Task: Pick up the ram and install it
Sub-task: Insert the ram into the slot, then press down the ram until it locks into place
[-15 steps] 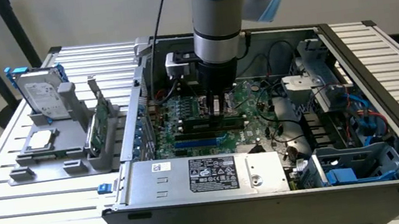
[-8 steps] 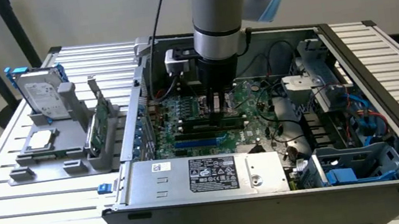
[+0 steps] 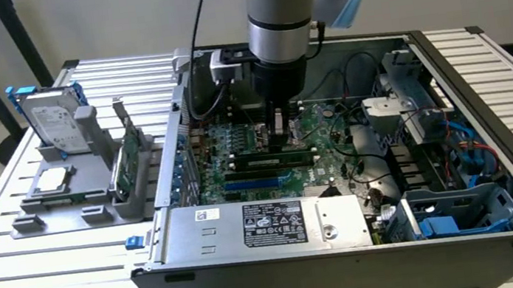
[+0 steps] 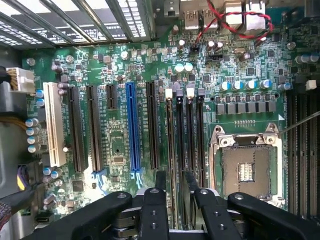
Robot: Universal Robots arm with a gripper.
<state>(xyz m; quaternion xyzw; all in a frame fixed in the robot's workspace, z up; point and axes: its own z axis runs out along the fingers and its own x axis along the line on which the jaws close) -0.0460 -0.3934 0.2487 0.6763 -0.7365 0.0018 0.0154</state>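
The ram (image 3: 274, 161) is a long narrow stick with dark chips. It stands on edge in a memory slot of the motherboard (image 3: 236, 143), inside the open computer case. My gripper (image 3: 285, 138) hangs straight down over about the middle of the ram's length. In the wrist view the ram (image 4: 172, 150) shows edge-on as a thin strip along one of the black memory slots. My gripper (image 4: 175, 182) is open, and its two black fingers (image 4: 160, 182) stand on either side of that strip, holding nothing.
A grey holder (image 3: 48, 216) at the exterior view's left carries a hard drive in a blue frame (image 3: 50, 119), a green expansion card (image 3: 125, 165) and a processor (image 3: 50, 180). The power supply (image 3: 267, 224), case walls, cables and a drive cage (image 3: 455, 215) ring the board. The bare processor socket (image 4: 247, 170) lies beside the memory slots.
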